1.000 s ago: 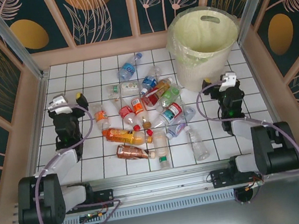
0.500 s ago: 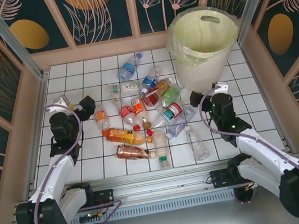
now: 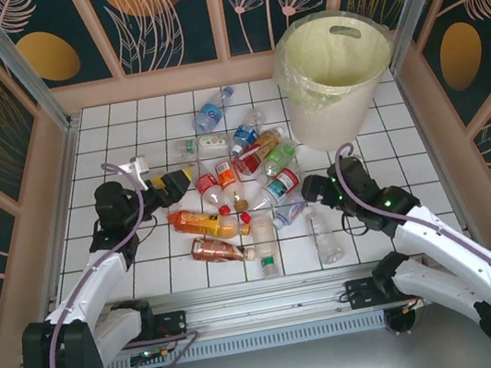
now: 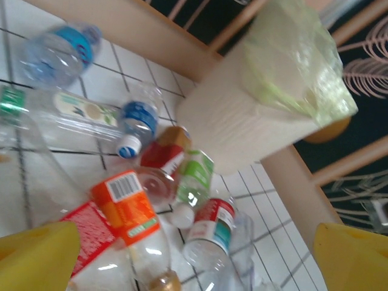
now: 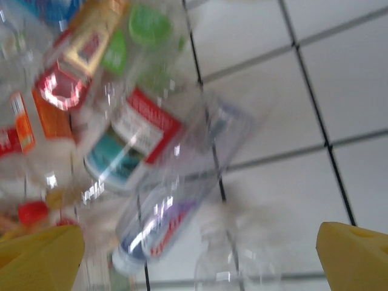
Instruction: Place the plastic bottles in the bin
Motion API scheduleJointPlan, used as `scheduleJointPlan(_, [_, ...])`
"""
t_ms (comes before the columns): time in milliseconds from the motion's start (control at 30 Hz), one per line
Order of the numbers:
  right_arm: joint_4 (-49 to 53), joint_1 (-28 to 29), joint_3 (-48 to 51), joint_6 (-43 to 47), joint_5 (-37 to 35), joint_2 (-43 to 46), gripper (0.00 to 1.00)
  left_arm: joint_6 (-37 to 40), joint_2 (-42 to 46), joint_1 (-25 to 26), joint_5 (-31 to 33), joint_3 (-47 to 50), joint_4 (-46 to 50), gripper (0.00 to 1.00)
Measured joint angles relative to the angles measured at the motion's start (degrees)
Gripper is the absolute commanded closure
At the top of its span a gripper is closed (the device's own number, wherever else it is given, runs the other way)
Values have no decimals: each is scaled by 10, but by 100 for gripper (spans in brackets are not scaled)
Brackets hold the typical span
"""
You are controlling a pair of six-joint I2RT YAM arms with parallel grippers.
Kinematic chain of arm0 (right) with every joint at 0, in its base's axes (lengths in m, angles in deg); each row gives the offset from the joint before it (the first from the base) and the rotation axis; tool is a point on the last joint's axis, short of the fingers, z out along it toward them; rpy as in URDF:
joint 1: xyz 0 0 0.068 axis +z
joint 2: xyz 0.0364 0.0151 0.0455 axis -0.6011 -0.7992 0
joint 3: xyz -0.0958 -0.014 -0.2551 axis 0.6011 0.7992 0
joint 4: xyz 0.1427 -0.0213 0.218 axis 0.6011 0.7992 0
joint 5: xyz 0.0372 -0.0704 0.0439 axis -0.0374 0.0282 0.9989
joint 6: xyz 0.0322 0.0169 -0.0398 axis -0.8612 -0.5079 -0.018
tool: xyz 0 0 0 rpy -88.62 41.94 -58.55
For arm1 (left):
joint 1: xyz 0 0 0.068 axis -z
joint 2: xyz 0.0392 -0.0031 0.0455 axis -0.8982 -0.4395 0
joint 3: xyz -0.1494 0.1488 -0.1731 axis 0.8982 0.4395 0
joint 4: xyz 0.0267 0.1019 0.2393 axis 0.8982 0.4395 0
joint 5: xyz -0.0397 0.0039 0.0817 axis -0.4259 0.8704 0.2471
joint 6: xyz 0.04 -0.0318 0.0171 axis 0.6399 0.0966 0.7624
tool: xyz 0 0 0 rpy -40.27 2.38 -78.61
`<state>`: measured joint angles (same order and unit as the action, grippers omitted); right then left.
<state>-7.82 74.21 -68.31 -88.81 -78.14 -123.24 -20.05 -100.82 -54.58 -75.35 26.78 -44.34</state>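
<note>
Several plastic bottles (image 3: 246, 184) lie in a loose heap on the middle of the white tiled table. The bin (image 3: 334, 67), pale cream with a clear liner, stands at the far right. My left gripper (image 3: 173, 182) is open at the heap's left edge, pointing right. Ahead of its yellow fingertips (image 4: 36, 254) lie an orange-labelled bottle (image 4: 124, 209), a red-and-teal-labelled bottle (image 4: 212, 227) and the bin (image 4: 260, 115). My right gripper (image 3: 314, 192) is open at the heap's right edge. A clear purple-labelled bottle (image 5: 176, 200) lies below and beyond its fingertips (image 5: 354, 254), untouched.
Wooden walls (image 3: 56, 167) with patterned panels close in the table on three sides. One clear bottle (image 3: 326, 235) lies apart at the near right, close to my right arm. A blue-labelled bottle (image 3: 212, 110) lies alone towards the back.
Both arms have swung inward towards the heap: the left gripper moved right, the right gripper moved left and nearer. Both stayed open. No bottle has moved.
</note>
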Motion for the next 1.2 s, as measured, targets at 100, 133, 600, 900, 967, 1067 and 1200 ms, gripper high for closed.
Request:
scheduleJointPlan(100, [54,60,-10,-33,3,-16,4,0,0,11,-16,0,-4,1])
scheduleJointPlan(133, [69,81,-14,-44,3,-23,4,0,0,12,-19,0,-6,1])
scheduleJointPlan(600, [165,178,-19,-124,-14,-138,9,0,12,16,-28,0,-7,1])
scheduleJointPlan(900, [120,163,1,-94,0,-187,17,0,15,18,-28,-1,-7,1])
scheduleJointPlan(967, [111,154,3,-82,3,-190,19,0,15,21,-28,-1,-7,1])
scheduleJointPlan(1067, [96,139,5,-66,8,-196,21,0,15,24,-28,-1,-7,1])
scheduleJointPlan(1200, [79,124,14,-49,19,-204,22,0,15,24,-28,-1,-8,1])
